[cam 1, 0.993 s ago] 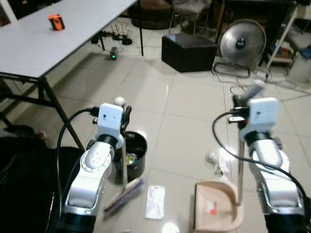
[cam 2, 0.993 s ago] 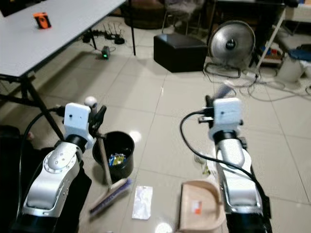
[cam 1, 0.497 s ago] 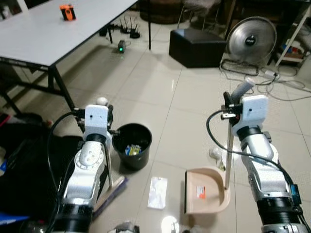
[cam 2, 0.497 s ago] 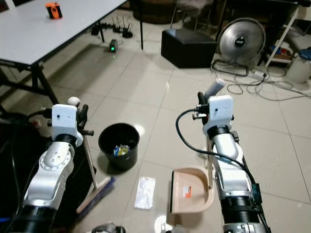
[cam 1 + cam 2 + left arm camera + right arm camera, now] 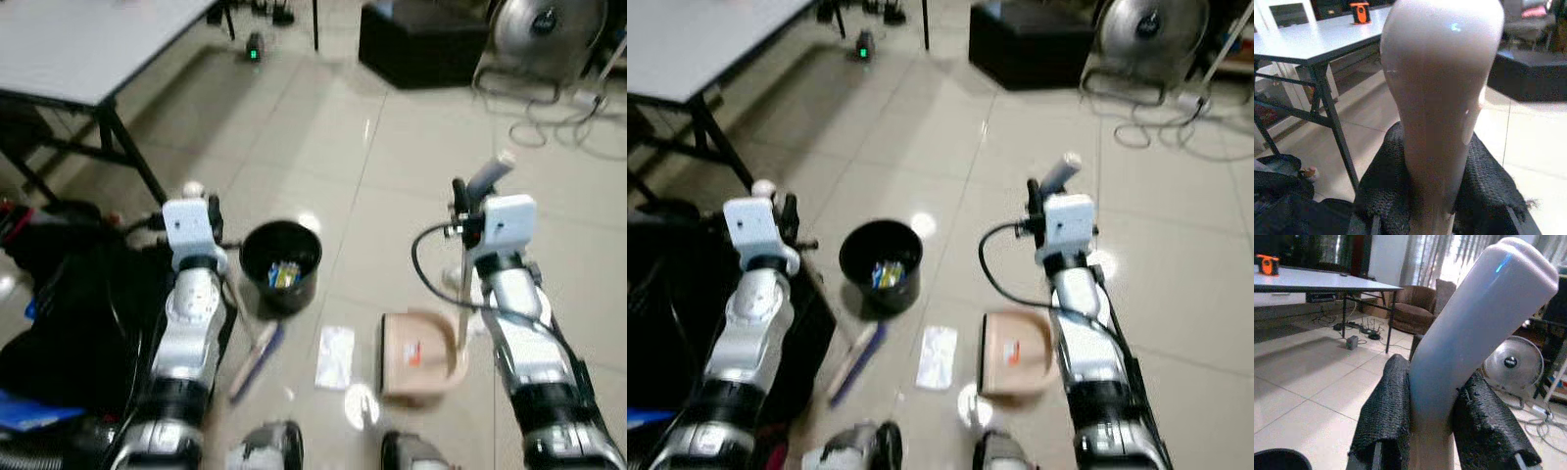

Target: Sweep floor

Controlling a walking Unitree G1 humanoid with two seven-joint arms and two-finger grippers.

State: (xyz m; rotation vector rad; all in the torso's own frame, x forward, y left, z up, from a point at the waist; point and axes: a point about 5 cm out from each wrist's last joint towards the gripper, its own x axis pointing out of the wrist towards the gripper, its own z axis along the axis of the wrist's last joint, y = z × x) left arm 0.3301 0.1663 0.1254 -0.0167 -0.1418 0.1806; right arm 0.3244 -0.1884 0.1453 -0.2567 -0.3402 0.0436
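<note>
A pale tiled floor [image 5: 323, 147] holds a black bin [image 5: 280, 264] beside a table [image 5: 69, 49]. Left gripper [image 5: 1442, 205] fingers clamp the broom [image 5: 253, 358] handle; right gripper [image 5: 1432, 431] fingers clamp the dustpan [image 5: 416, 357] handle.

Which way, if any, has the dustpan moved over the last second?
Yes. The dustpan, held by the right gripper, has slid toward the robot's left: its gap to the white wrapper lying on the floor has narrowed.

text: none legible | labels: none readable | signs: none
</note>
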